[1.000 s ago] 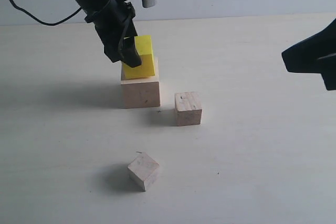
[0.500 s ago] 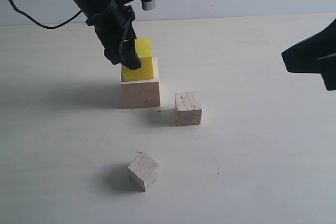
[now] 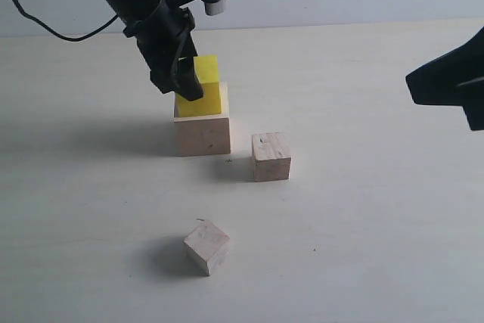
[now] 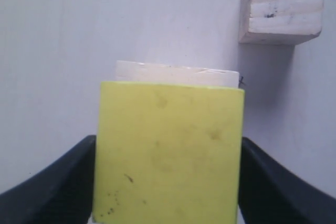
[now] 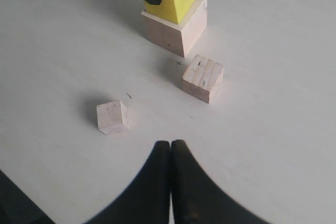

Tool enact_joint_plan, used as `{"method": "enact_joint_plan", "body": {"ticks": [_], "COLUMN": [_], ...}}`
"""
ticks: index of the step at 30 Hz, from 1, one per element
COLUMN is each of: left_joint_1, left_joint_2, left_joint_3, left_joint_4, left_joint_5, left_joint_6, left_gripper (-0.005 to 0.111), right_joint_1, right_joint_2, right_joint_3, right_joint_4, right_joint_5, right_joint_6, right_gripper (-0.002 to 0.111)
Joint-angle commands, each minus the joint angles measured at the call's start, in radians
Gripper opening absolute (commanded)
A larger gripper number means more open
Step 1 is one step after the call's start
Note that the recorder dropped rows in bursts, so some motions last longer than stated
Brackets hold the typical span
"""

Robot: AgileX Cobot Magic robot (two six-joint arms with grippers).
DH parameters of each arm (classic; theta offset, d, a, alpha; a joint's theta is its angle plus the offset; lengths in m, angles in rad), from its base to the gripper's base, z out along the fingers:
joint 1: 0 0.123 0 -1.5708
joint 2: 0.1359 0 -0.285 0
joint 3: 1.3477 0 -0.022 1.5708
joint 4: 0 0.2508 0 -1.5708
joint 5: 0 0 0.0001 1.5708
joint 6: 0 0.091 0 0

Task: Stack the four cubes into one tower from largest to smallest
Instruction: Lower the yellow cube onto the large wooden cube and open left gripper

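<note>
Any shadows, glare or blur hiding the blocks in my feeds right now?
Exterior view: even light, no glare, soft shadows fall leftward. Left wrist view: the yellow cube sits close, slightly soft, hiding most of the big cube. Right wrist view: sharp; small cube and smallest cube clear beyond the dark right gripper.

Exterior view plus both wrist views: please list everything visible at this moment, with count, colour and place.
large cube: one, pale wood, on the table, bottom of the stack.
yellow cube: one, bright yellow, resting on the large cube.
small cube: one, pale wood, on the table beside the stack, apart from it.
smallest cube: one, pale wood, alone on the table nearer the exterior camera.
table: one, pale, under everything.
cable: one, black, trailing off the left arm.
left tool: one, black, fingers on both sides of the yellow cube.
right tool: one, black, shut, empty, away from the cubes.
</note>
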Motion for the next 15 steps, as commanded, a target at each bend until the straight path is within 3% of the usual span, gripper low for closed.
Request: {"method": "enact_joint_plan", "body": {"ticks": [1, 10, 15], "left_joint_1": [-0.005, -0.005, -0.005], "left_joint_2": [0.001, 0.001, 0.001], "left_joint_3": [0.005, 0.005, 0.005], "left_joint_4": [0.003, -0.002, -0.002], "left_joint_5": [-0.027, -0.011, -0.009], "left_joint_6": [0.004, 0.0, 0.0], "left_gripper": [0.057, 0.058, 0.067], "right_joint_1": [-0.003, -0.003, -0.003], "right_joint_2": [-0.003, -0.003, -0.003], "right_joint_3": [0.002, 0.002, 0.002], "right_joint_4": [-0.001, -0.001, -0.003], "right_joint_5": [-0.006, -0.006, -0.006], "right_joint_6": [0.0, 0.0, 0.0], "right_gripper": [0.0, 0.0, 0.0]}}
